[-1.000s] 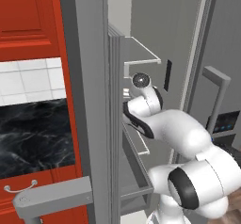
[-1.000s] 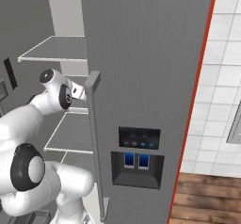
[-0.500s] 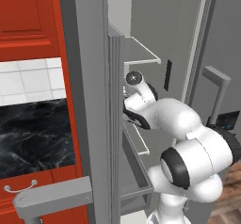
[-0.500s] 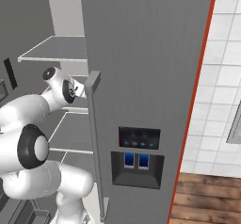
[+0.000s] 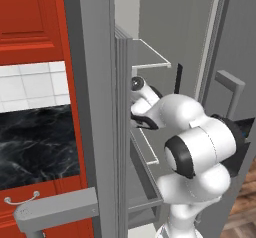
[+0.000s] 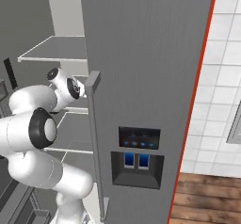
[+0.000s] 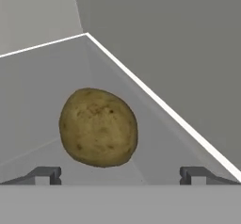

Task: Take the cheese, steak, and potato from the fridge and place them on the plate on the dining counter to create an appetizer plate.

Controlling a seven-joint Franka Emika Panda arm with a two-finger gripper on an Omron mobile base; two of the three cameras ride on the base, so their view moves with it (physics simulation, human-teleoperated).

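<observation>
fridge door edge hides the pincer in left base view.

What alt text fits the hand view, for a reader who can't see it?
A round olive-brown potato sits on a grey fridge shelf near its white-edged corner. The gripper is open, its two dark fingers wide apart at the bottom, the potato between and just ahead of them, not yet gripped.

Before me a grey fridge shelf with white edges carries the potato, resting alone near its back corner.
</observation>
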